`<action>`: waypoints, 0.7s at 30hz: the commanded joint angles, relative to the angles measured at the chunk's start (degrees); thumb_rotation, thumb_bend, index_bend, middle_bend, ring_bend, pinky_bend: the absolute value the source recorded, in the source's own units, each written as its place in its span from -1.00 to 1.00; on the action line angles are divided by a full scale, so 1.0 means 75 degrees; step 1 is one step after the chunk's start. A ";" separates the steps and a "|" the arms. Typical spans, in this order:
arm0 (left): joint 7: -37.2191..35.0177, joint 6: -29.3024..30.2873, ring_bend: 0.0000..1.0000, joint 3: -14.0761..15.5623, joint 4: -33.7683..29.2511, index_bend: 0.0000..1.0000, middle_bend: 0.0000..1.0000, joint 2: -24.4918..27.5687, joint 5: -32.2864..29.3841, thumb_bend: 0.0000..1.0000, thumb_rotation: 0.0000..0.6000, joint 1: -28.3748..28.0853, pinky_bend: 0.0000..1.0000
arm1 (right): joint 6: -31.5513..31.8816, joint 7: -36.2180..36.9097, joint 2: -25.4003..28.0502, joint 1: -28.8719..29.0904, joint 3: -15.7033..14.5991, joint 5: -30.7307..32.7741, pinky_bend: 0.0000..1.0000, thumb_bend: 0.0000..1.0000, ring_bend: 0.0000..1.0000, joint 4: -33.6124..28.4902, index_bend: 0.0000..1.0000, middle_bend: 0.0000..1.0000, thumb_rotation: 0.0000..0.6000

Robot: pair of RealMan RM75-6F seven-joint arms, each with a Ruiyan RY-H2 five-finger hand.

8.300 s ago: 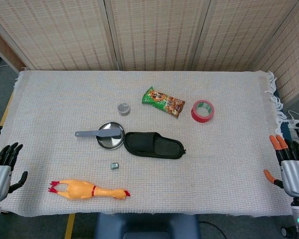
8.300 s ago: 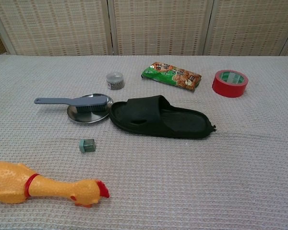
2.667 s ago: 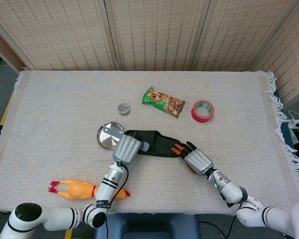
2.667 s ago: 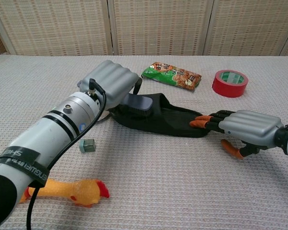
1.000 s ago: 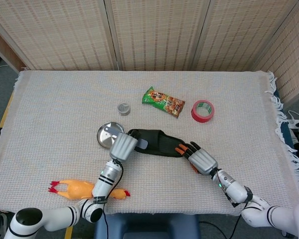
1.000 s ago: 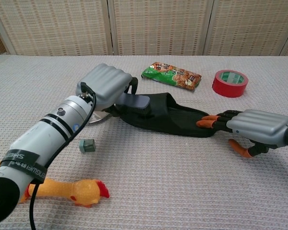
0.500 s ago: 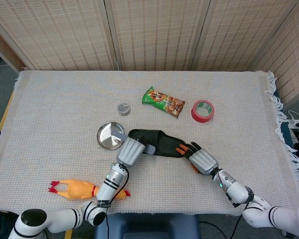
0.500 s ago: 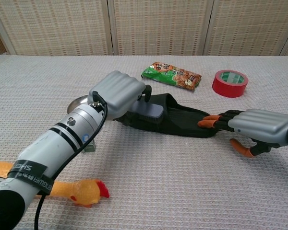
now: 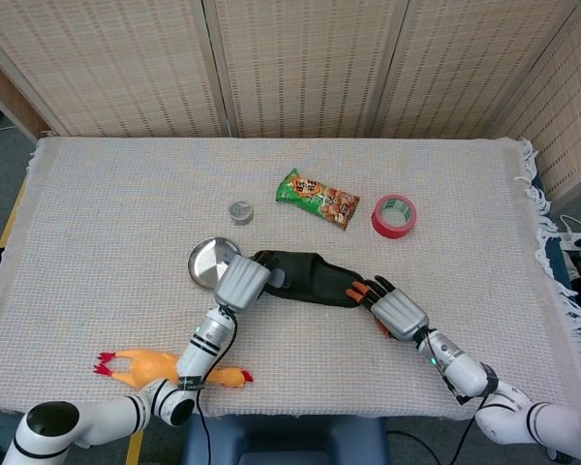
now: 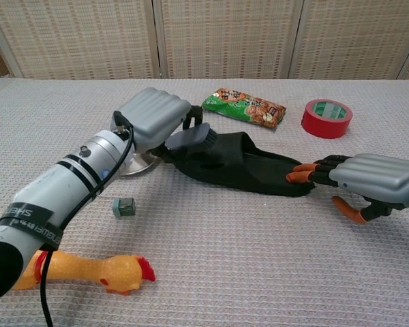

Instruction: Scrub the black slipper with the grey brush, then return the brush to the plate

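Left hand [image 10: 153, 117] holds the grey brush [image 10: 189, 137] over the toe end of the black slipper [image 10: 235, 165], while the right hand [image 10: 371, 180] steadies its heel.

The left hand's fingers are wrapped around the brush handle, and the brush head is tilted against the slipper's upper strap. The slipper lies on the woven tablecloth [image 9: 97, 203], its toe just beside the round metal plate [image 9: 209, 263]. The right hand, empty and with its fingers apart, reaches out so its orange fingertips [image 10: 298, 176] touch the heel end. A rubber chicken [image 9: 165, 369] lies near the table's front edge, a small green cube [image 10: 123, 206] between it and the plate. Farther back sit a small tin [image 9: 240, 211], a snack packet [image 9: 317, 197] and a red tape roll [image 9: 394, 215].
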 commanded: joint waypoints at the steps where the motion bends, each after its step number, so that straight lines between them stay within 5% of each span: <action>1: -0.0072 0.0307 0.39 -0.0001 -0.0378 -0.33 -0.24 0.0346 0.0195 -0.26 1.00 0.0131 1.00 | 0.0114 0.0177 0.0064 -0.0033 0.0004 -0.0047 -1.00 0.46 -1.00 -0.0064 -0.94 -1.00 1.00; 8: 0.0306 0.0538 0.39 -0.0011 -0.0780 -0.30 -0.20 0.0722 0.0193 -0.27 1.00 0.0306 1.00 | 0.0551 0.0534 0.0206 -0.0108 0.0043 -0.0246 -1.00 0.46 -1.00 -0.0187 -1.00 -1.00 1.00; 21: 0.2845 0.0650 0.39 0.0126 -0.1160 -0.25 -0.11 0.1595 -0.0341 -0.26 1.00 0.0660 1.00 | 0.1439 0.0884 0.0995 -0.0354 0.0340 -0.0272 -1.00 0.46 -1.00 -0.0732 -1.00 -1.00 1.00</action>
